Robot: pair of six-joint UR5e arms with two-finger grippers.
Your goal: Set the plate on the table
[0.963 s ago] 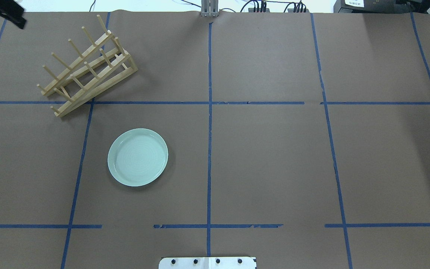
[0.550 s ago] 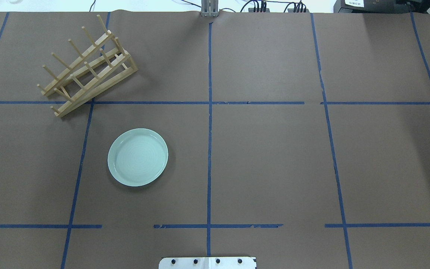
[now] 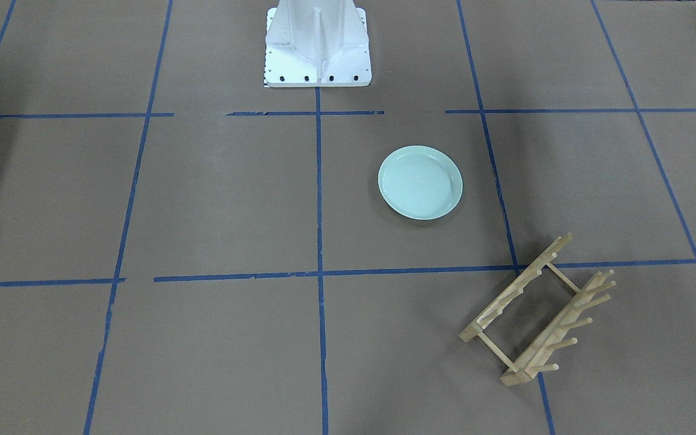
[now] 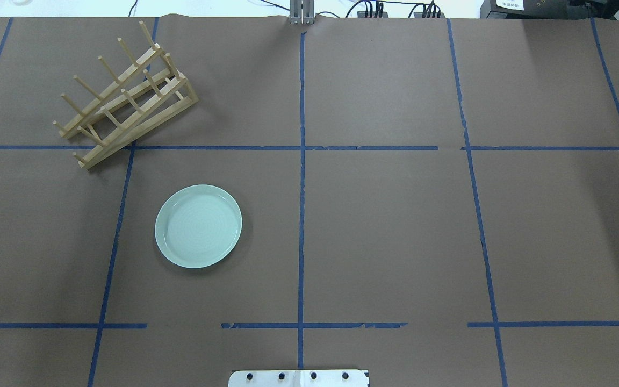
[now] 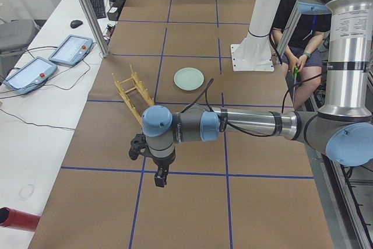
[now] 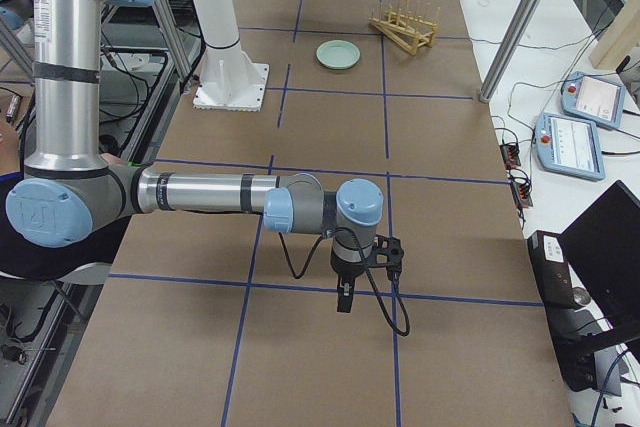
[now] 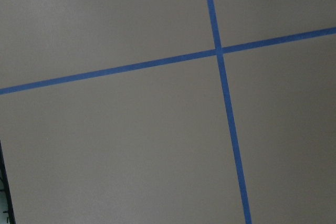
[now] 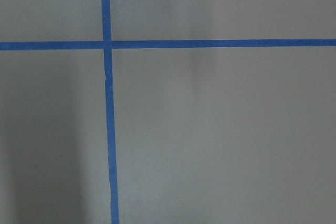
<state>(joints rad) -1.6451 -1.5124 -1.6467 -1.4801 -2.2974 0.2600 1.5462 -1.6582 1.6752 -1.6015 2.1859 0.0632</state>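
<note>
The fingers of my left gripper (image 5: 158,181) hang pointing down over the table (image 4: 395,226), holding nothing. Only the side camera catches them, so I cannot tell how far apart they stand. My left wrist camera sees matte brown paper crossed by two blue tape lines (image 7: 223,98), and a bit of the table's edge. At the far left of the table stands the rack (image 4: 127,102), pale bare wood with two rails of slim round pegs, set slantwise. Just nearer than it, and a little to the right, the plate (image 4: 198,226) lies flat on the paper. It is round, glossy and pale mint green, with a low raised rim and faint rings in its well, and it touches neither the rack nor the tape. At the near middle edge sits the base (image 4: 299,378), white metal with dark bolt heads. Far off to the right, my right gripper (image 6: 344,305) points down over another tape crossing, empty too, and I cannot tell its gap either.
</note>
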